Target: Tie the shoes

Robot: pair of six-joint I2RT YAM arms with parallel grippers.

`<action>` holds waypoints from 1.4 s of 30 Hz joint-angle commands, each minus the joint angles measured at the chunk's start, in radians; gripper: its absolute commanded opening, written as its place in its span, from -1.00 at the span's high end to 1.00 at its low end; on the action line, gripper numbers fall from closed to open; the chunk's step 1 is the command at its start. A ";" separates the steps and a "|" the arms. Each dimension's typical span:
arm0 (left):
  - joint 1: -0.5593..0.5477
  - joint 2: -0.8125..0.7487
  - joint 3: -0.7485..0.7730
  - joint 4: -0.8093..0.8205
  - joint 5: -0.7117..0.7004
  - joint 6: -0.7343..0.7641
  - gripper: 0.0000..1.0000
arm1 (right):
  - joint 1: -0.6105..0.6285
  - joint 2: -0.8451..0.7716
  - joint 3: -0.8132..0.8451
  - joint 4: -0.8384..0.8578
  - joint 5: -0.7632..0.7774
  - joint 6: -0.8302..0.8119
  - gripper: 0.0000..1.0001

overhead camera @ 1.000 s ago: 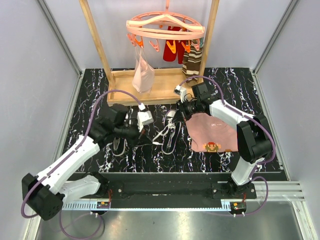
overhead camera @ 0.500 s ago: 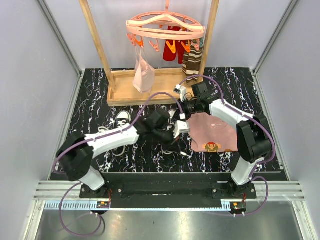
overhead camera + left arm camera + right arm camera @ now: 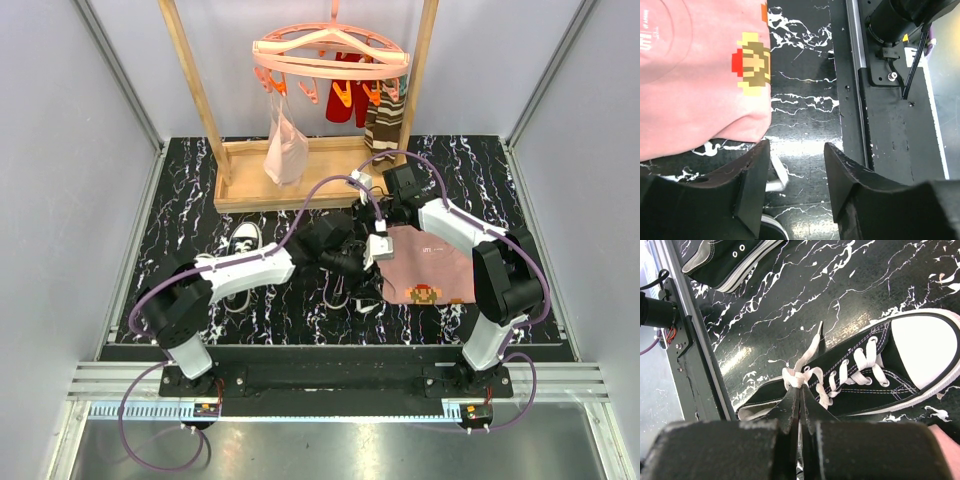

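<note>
The black marbled table [image 3: 180, 200] is giving them the whole floor, with the wooden rack [image 3: 300, 180] standing along the far side and the near rail [image 3: 330, 365] closing off the front. The pink cloth [image 3: 425, 265] is lying to the right of centre. The left arm [image 3: 240, 275] is stretching right across the middle, and the right arm [image 3: 455, 225] is bending in from the far right, so both wrists are crowding over one spot.

Of the shoes, the left shoe [image 3: 243, 240] is sitting alone with its laces loose. The middle shoe [image 3: 865, 375] is lying under the two wrists, just left of the cloth.

I'd say they are working on the first crossing of that shoe's knot. The right gripper [image 3: 799, 395] is pressing its fingers together on the white lace [image 3: 810, 354] at the top eyelets. The left gripper [image 3: 797, 150] is hovering with its fingers spread and holding nothing, and the other lace end [image 3: 780, 177] is lying just inside one finger.

The next move is probably calling for those spread fingers to settle on that strip without snagging the cloth hem. The best pulling room is looking to be near and left, between the two shoes.
</note>
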 commanded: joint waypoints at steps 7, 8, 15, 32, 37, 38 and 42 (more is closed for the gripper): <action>0.299 -0.318 -0.064 -0.093 -0.065 0.026 0.18 | 0.009 -0.013 0.018 0.027 -0.041 -0.037 1.00; 0.346 -0.315 -0.068 -0.093 -0.077 0.030 0.22 | 0.009 -0.013 0.018 0.026 -0.046 -0.037 1.00; 0.405 -0.192 0.000 -0.133 0.016 0.150 0.17 | 0.010 -0.017 0.015 0.026 -0.053 -0.039 1.00; 0.380 -0.008 0.115 -0.109 0.050 0.170 0.26 | 0.023 -0.029 0.012 0.027 -0.076 -0.051 1.00; 0.380 0.003 0.123 -0.118 0.059 0.185 0.34 | 0.027 -0.030 0.007 0.026 -0.076 -0.062 1.00; 0.380 0.006 0.126 -0.118 0.061 0.187 0.37 | 0.027 -0.030 0.007 0.026 -0.075 -0.062 1.00; 0.379 0.018 0.135 -0.122 0.078 0.193 0.64 | 0.029 -0.033 0.007 0.027 -0.075 -0.067 1.00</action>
